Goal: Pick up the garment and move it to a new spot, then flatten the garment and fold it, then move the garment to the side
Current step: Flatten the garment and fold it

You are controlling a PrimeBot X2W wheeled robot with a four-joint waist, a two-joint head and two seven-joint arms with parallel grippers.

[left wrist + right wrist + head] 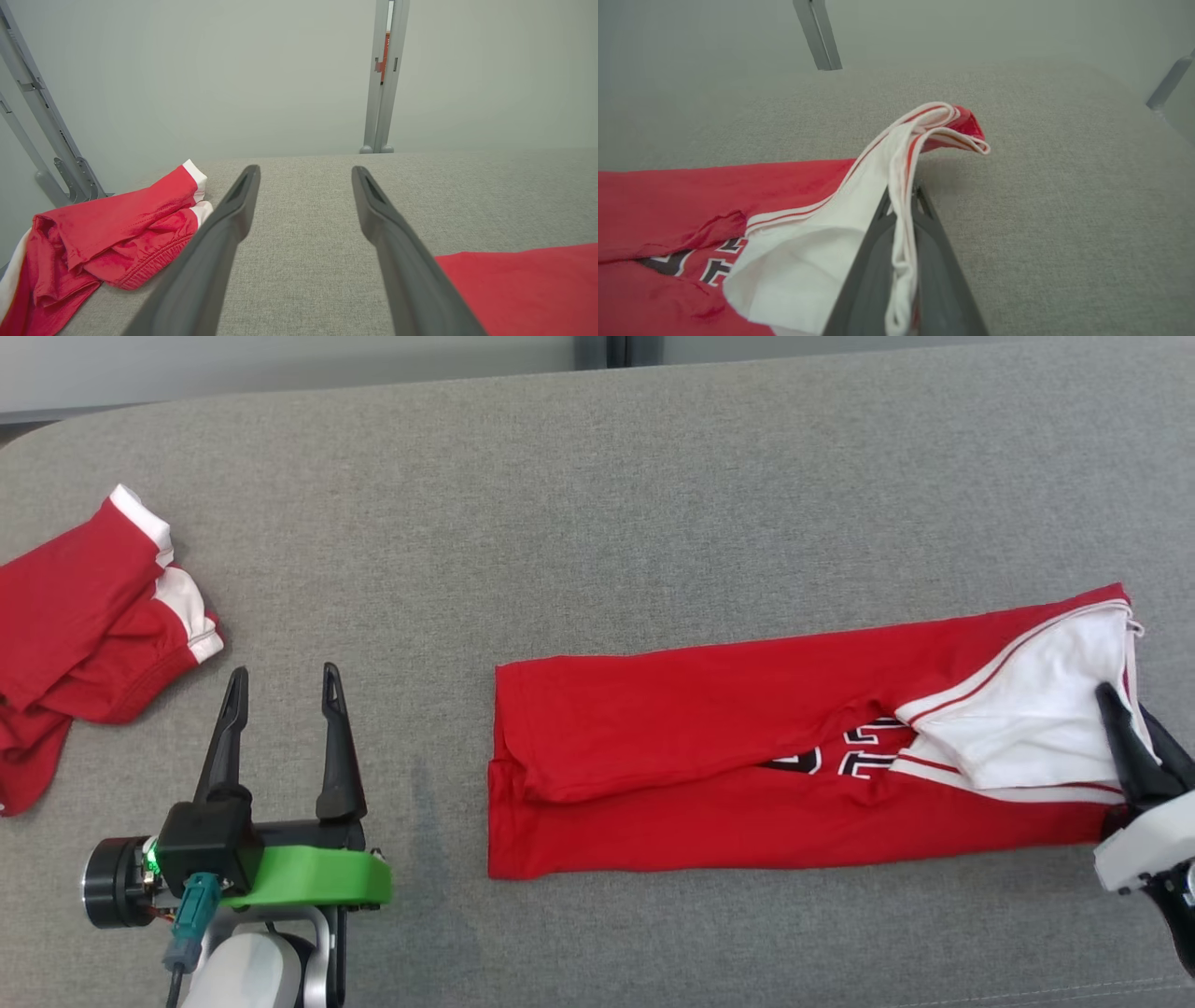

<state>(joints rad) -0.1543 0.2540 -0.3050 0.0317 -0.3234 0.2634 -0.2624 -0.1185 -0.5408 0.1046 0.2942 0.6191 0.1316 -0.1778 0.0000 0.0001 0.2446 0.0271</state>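
Note:
A red garment (709, 747) with white trim and black number print lies folded into a long strip on the grey padded surface (597, 504). At the strip's right end my right gripper (1116, 705) is shut on the white striped edge. In the right wrist view the cloth (691, 210) is pinched between the dark fingers (901, 196) and lifted a little at the corner. My left gripper (283, 677) hangs open over bare grey fabric, well left of the garment's left end, with nothing between its fingers (306, 172). A corner of the garment (523, 289) shows at the lower right of the left wrist view.
A second red and white piece of clothing (84, 625) lies crumpled at the surface's left edge (107, 233). Grey metal posts (383, 79) stand behind the far edge, before a pale wall. Another post (817, 32) shows in the right wrist view.

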